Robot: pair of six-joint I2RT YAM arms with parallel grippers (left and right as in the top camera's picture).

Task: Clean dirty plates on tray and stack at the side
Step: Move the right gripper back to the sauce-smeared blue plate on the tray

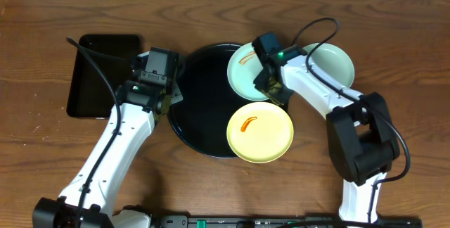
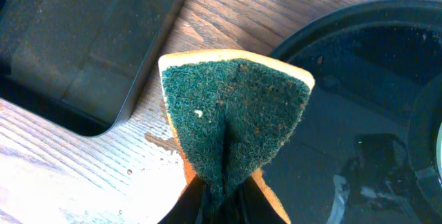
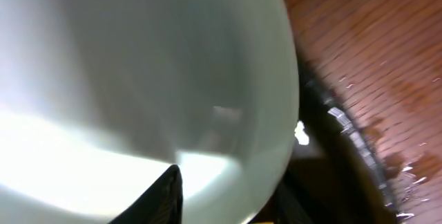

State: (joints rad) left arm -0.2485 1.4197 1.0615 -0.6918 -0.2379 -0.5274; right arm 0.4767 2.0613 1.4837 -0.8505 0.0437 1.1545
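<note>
The right gripper (image 1: 271,91) is straddling the rim of the mint plate (image 1: 242,73) at two o'clock on the tray (image 1: 204,112), clamp unclear. The left gripper (image 1: 167,100) is pinching the sponge (image 2: 235,106). A firm lift is probably coming next.

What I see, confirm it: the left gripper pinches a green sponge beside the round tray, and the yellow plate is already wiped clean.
Wrong on one point: the overhead view shows an orange smear on the yellow plate, so it is not clean. The left gripper does pinch the green sponge beside the round tray.
</note>
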